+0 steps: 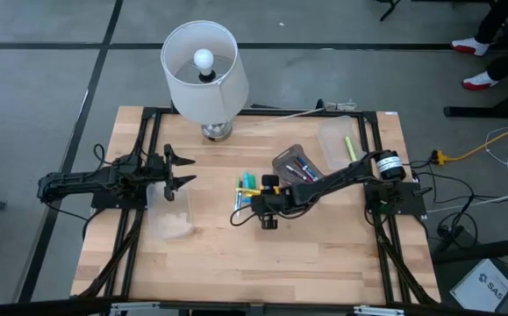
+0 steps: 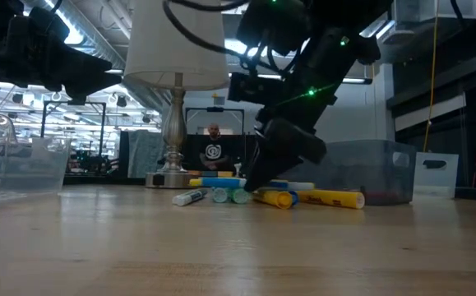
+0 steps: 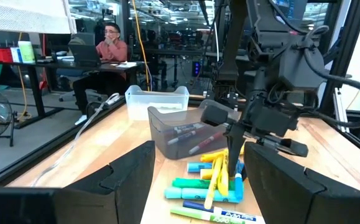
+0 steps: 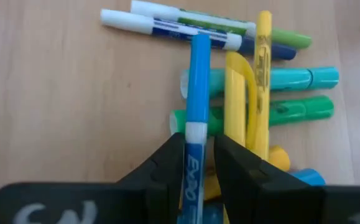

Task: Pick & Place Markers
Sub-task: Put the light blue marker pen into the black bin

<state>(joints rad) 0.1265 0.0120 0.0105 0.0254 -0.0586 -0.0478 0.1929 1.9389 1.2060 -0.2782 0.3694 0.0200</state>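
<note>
Several markers (image 1: 247,189) in blue, yellow, green and teal lie heaped mid-table; the low view shows the same pile (image 2: 262,196). My right gripper (image 1: 262,206) has come down on the pile's near side and is still part open around a blue marker (image 4: 198,81). More markers lie in a smoky bin (image 1: 291,164). One yellow-green marker lies in a clear bin (image 1: 337,145) at the far right. My left gripper (image 1: 182,169) waits open at the table's left, above another clear bin (image 1: 170,212), touching nothing. My right gripper has the blue marker between its two fingers (image 4: 164,171), not yet closed on it, at the white printed part of the barrel (image 4: 192,163). The fingers come from above, slanting down, and lie across the marker. Its blue end reaches out over the teal and green markers of the pile.
A lamp with a white shade (image 1: 201,70) stands at the table's far edge, its base (image 2: 170,177) behind the pile. The smoky bin (image 2: 369,168) sits just right of the pile. A person sits at a desk beyond the table (image 3: 108,46). Bare wood lies toward the near edge.
</note>
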